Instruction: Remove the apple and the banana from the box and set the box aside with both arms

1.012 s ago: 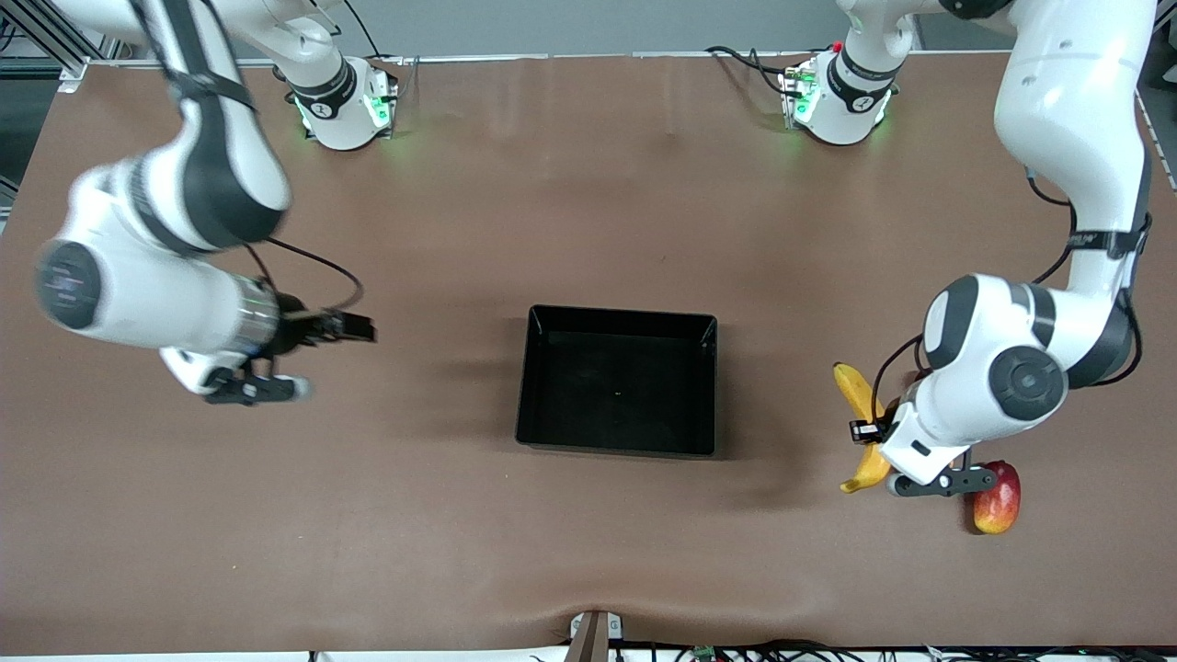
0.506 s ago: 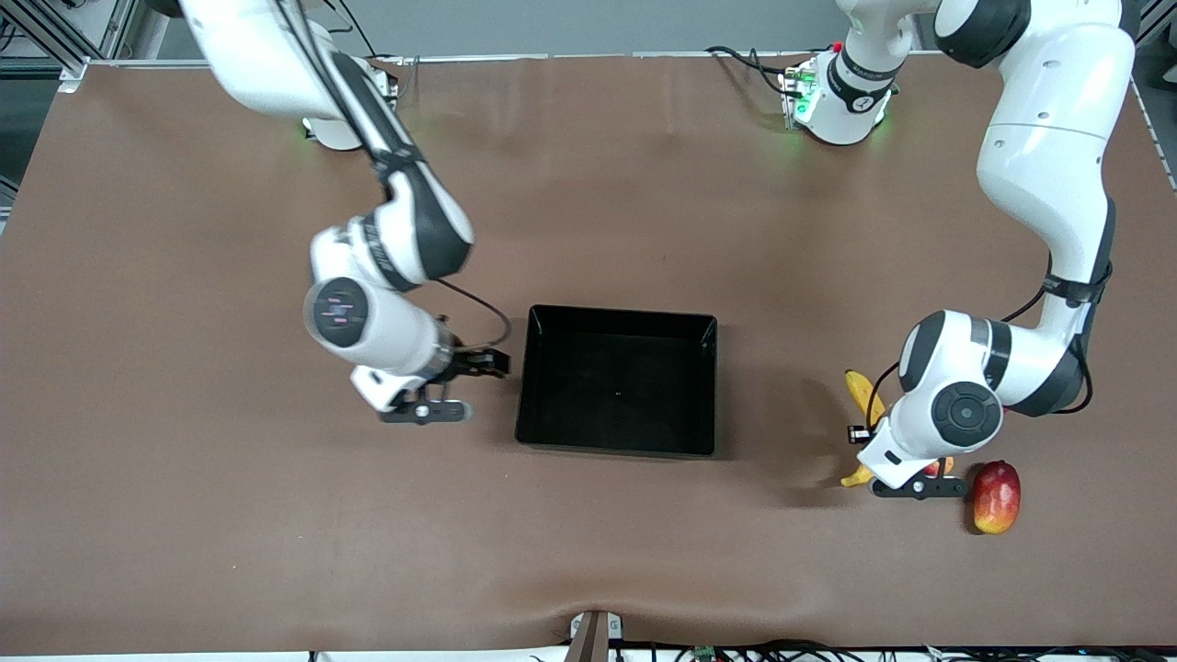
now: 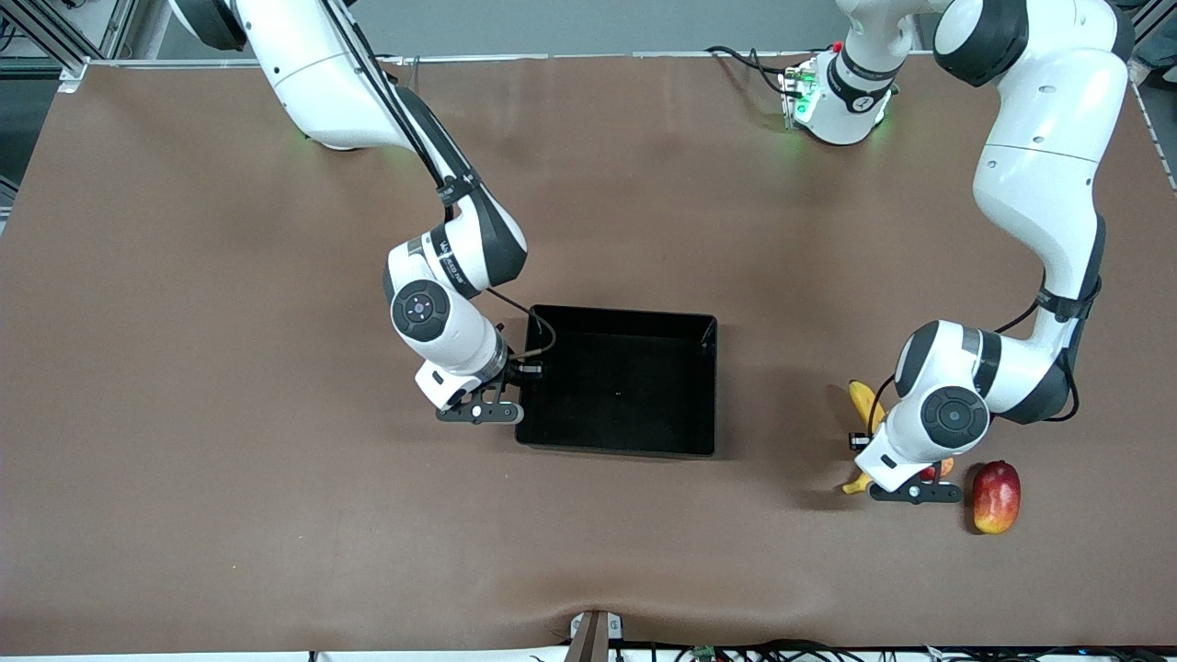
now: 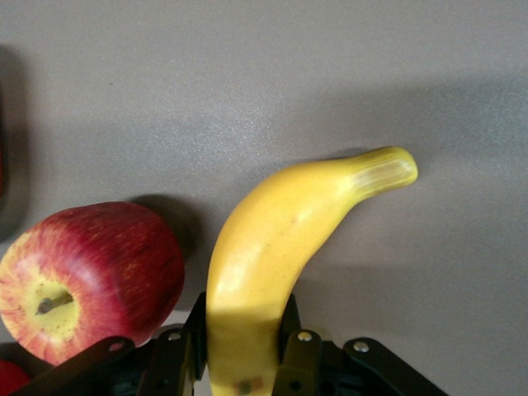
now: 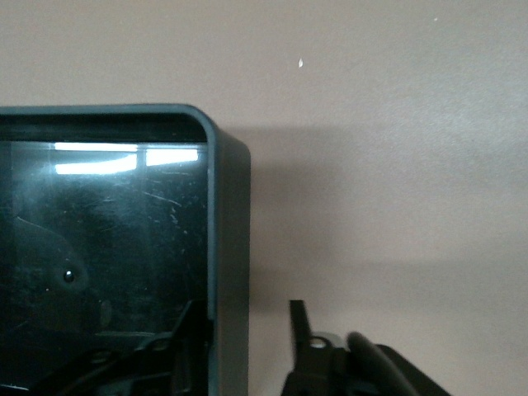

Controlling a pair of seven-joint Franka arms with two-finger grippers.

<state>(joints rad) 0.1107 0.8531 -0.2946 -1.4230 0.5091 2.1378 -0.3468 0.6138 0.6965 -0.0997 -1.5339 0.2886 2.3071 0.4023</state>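
Observation:
The yellow banana [image 3: 862,401] lies near the left arm's end of the table, and my left gripper [image 3: 874,452] is shut on its lower half. In the left wrist view the banana [image 4: 280,239] runs out from between the fingers [image 4: 177,355], with the red apple [image 4: 91,280] right beside it on the table. The black box [image 3: 616,315] sits mid-table. My right gripper [image 3: 526,372] is down at the box wall that faces the right arm's end. It stands open astride the wall [image 5: 229,247], one finger inside against it, the other outside with a gap.
A red-yellow mango [image 3: 997,496] lies on the table beside the left gripper, toward the left arm's end. Bare brown tabletop [image 3: 276,515] surrounds the box. Both arm bases [image 3: 832,97] stand along the table's edge farthest from the front camera.
The right arm swung from its end of the table over to the box and came down astride its wall, jaws narrowing. The left arm lowered the gripped banana to the table.

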